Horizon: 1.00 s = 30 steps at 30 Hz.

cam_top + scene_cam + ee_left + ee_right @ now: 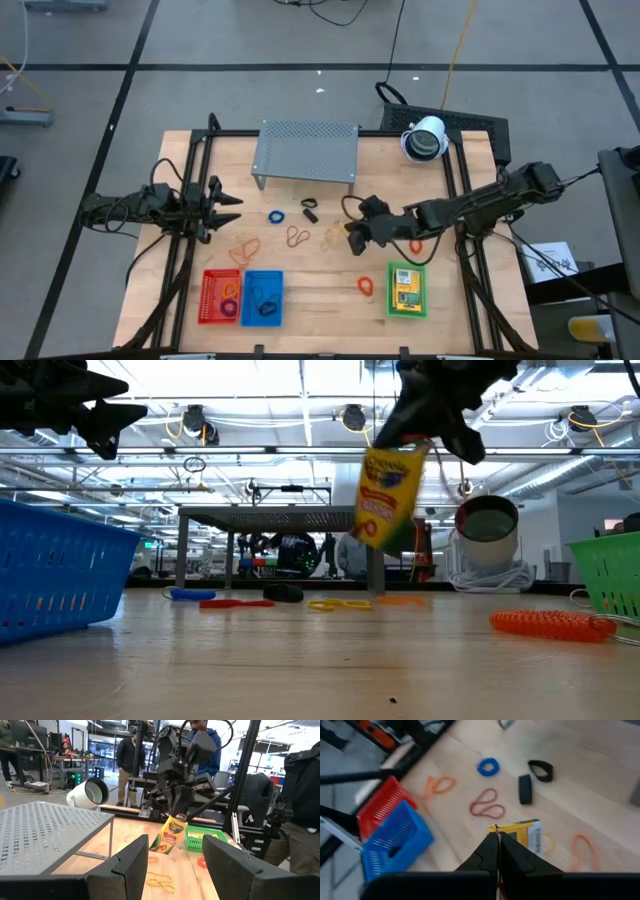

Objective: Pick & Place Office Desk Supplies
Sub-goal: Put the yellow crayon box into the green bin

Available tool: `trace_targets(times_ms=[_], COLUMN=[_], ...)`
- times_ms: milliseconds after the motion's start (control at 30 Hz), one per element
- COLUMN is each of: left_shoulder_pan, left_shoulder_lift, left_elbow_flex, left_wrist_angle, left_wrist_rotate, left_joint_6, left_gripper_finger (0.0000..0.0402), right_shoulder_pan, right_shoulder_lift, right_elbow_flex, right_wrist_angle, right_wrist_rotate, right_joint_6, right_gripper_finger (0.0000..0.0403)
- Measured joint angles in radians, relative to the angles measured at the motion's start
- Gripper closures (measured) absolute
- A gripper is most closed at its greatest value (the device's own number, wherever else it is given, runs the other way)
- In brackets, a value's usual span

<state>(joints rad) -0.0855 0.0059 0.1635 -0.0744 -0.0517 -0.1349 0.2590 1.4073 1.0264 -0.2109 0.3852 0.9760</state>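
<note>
Right gripper [498, 836] clamped on yellow cardboard crayon packet [385, 497], lifted clear above wooden table [300, 660], mid-table. Left gripper [228, 200] waits at left edge, fingers apart, empty. Behind: grey perforated metal shelf [306, 152].

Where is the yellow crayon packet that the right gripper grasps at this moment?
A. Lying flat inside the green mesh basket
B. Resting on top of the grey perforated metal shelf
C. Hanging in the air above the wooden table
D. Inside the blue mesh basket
C: in the low view the yellow crayon packet hangs tilted from the right gripper, well clear of the wooden table, with room background visible beneath it.
</note>
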Motion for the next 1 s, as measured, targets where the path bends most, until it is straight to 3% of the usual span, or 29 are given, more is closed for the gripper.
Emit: trace_targets(times_ms=[400,567,767,1000], left_shoulder_pan=[0.0,0.0,0.0,0.0], left_shoulder_lift=[0.0,0.0,0.0,0.0], left_elbow_flex=[0.0,0.0,0.0,0.0], left_wrist_angle=[-0.002,-0.003,-0.002,-0.004], left_wrist_rotate=[0.0,0.0,0.0,0.0], left_joint_6=[0.0,0.0,0.0,0.0], left_gripper_finger=[0.0204,0.0204,0.0204,0.0204], right_shoulder_pan=[0.018,0.044,0.05,0.055], right_shoulder_lift=[-0.009,-0.009,-0.003,-0.002], right_elbow_flex=[-0.025,-0.069,-0.183,-0.324], right_wrist_angle=[0.239,0.483,0.698,0.927], right_wrist_rotate=[-0.013,0.008,-0.038,-0.037], right_joint_6=[0.05,0.004,-0.048,0.018], right_gripper_finger=[0.0403,0.0403,0.0403,0.0403])
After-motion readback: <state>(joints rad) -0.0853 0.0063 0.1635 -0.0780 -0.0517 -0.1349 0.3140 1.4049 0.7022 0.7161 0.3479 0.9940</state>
